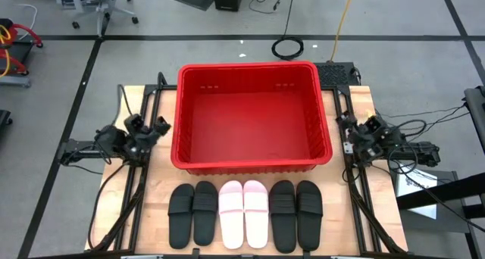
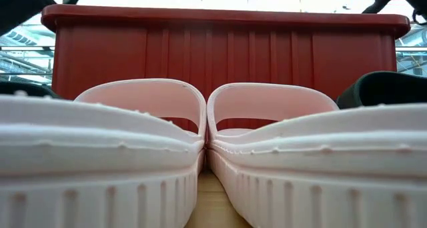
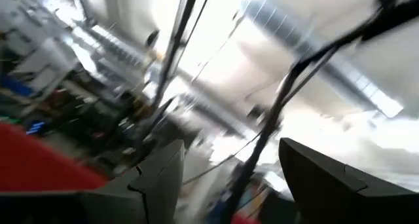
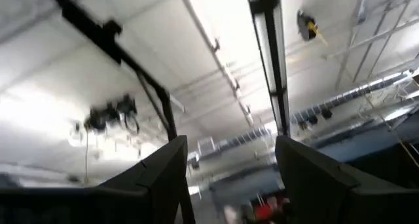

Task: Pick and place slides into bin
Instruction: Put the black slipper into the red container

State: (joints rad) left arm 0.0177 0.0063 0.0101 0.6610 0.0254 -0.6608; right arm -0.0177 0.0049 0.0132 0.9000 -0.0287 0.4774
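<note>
I see the wooden counter [image 1: 151, 191] carrying everything, with the red bin [image 1: 250, 162] sitting at its middle toward the far edge; I see nothing inside it. Just in front of the bin, along the near edge, six slides lie side by side in a row with none in the bin: a black pair [image 1: 192, 213] off the bin's left corner, a pink-white pair [image 1: 243, 213] in line with the bin's middle, and another black pair [image 1: 296, 214] off its right corner. My left tool [image 1: 157, 129] is moving just beside the bin's left wall, fingers [image 3: 157, 178] apart, gripping nothing. My right tool [image 1: 350, 130] is moving just beside the bin's right wall, fingers [image 4: 160, 175] also apart and empty.
</note>
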